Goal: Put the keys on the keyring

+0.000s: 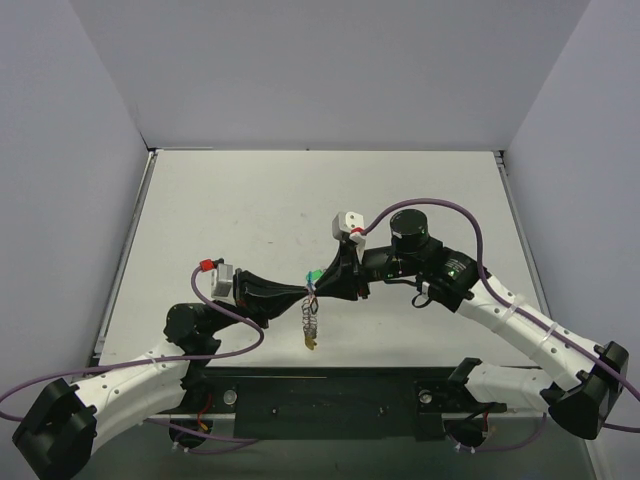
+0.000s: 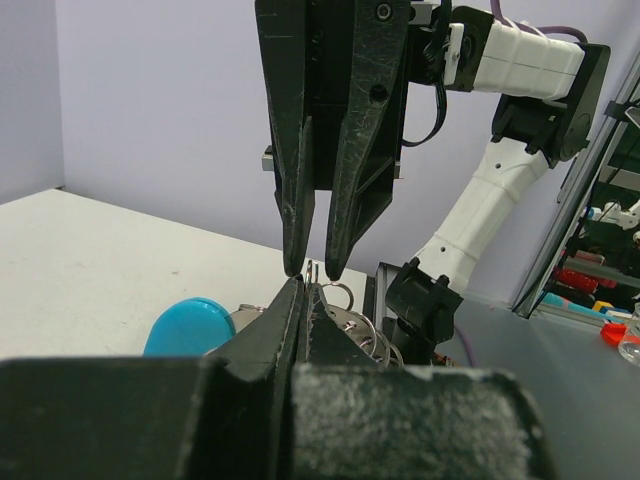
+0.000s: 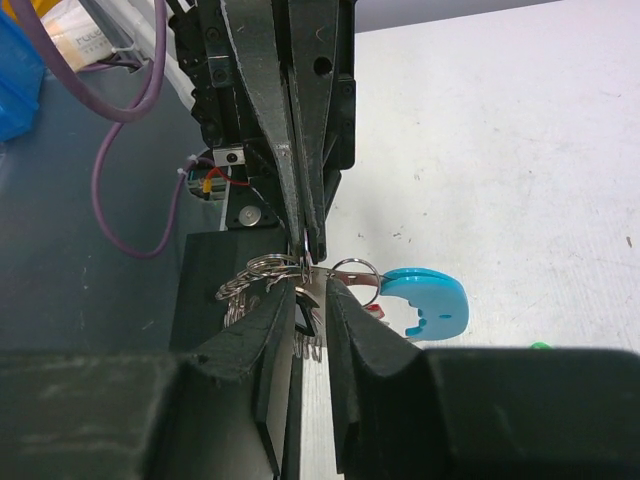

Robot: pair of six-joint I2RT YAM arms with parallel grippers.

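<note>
The keyring (image 1: 309,318), a silvery coil of wire, hangs from my left gripper (image 1: 303,292), with its yellow tag (image 1: 311,343) lowest. In the left wrist view the left gripper (image 2: 305,285) is shut on the ring's wire, beside a blue tag (image 2: 190,325). My right gripper (image 1: 322,288) meets it from the opposite side. Its fingertips (image 2: 290,268) stand slightly apart astride that wire. In the right wrist view the right gripper (image 3: 312,288) is narrowly open, and the keyring's silvery wire shows in the gap. A green tag (image 1: 314,275) sits by its fingers.
The grippers meet above the white table (image 1: 250,200), near its front edge. The black mounting plate (image 1: 330,390) lies just below them. Purple cables (image 1: 440,205) loop from both arms. Grey walls close in the left, right and far sides.
</note>
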